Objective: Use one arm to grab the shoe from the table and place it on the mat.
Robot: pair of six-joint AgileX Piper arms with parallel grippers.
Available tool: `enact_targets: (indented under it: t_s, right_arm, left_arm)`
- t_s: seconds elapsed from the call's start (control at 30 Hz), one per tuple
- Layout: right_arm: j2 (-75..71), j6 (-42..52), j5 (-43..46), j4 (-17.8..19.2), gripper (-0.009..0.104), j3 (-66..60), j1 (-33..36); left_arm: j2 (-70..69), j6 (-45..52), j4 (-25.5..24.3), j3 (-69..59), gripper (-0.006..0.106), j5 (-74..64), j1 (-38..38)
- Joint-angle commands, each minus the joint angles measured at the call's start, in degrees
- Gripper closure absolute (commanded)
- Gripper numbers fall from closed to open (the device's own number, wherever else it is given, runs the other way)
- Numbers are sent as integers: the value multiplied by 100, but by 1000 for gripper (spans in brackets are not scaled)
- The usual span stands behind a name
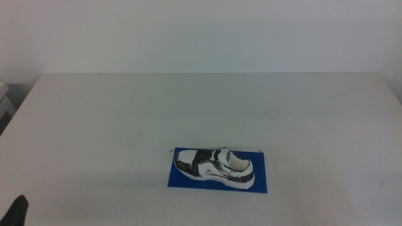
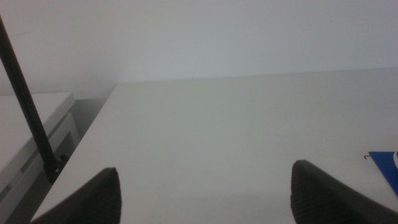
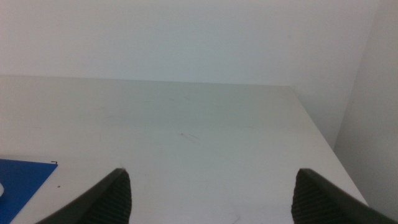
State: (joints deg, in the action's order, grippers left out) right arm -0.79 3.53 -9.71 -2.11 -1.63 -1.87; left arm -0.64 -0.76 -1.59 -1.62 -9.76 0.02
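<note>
Shoe (image 1: 215,166) lies on mat (image 1: 188,177), well clear of both grippers' fingers; left gripper (image 2: 205,193) and right gripper (image 3: 211,196) spread wide, empty. Shoe likely light, soft upper; grip across heel collar if regrasping

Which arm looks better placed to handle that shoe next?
Right, marginally: the right gripper sees more of the mat than the left gripper. Both wait open; the shoe already lies on it.
</note>
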Motion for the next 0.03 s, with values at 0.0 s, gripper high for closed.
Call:
enact_targets:
  t_s: [0.0]
  right_arm:
    - [-116, 72, 456, 49, 29, 54, 18]
  left_arm:
    - [-157, -72, 70, -15, 7, 438, 5]
